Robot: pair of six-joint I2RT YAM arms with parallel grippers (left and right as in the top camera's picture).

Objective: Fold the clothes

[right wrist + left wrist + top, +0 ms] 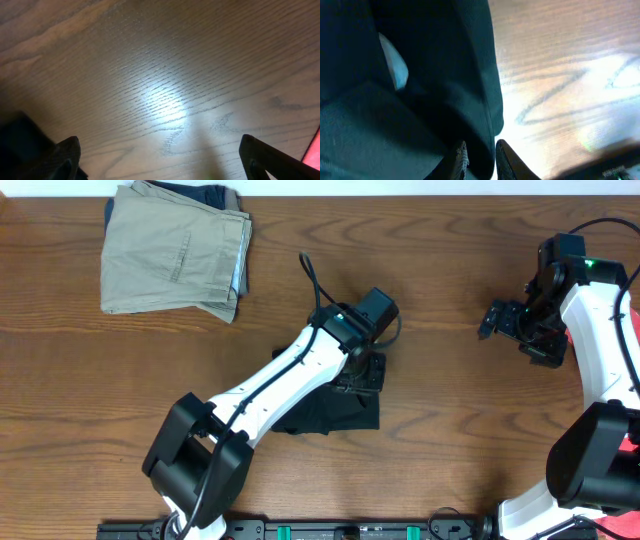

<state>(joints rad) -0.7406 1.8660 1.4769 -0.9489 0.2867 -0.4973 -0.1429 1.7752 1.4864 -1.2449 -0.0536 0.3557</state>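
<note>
Most folding looks done: the black garment point(345, 412) lies bundled on the desk point(450, 440) beneath the left pincer point(481, 146), jaws nearly together astride its edge, grip unclear, while the right pincer point(160, 162) hangs wide open, empty.

Overhead: the left arm point(290, 375) covers most of the garment point(335, 415); only its 5 o'clock portion shows.
Left wrist view: garment blurred, cut off at 9 and 12 o'clock. Pale patch point(394, 67) unidentifiable. Left end effector point(480, 161) grip undeterminable.
Right wrist view: red item point(312, 150) cut off at 4 o'clock.

Folded khaki trousers point(175, 250), wooden table point(450, 410), perhaps red cloth point(314, 150)
</note>
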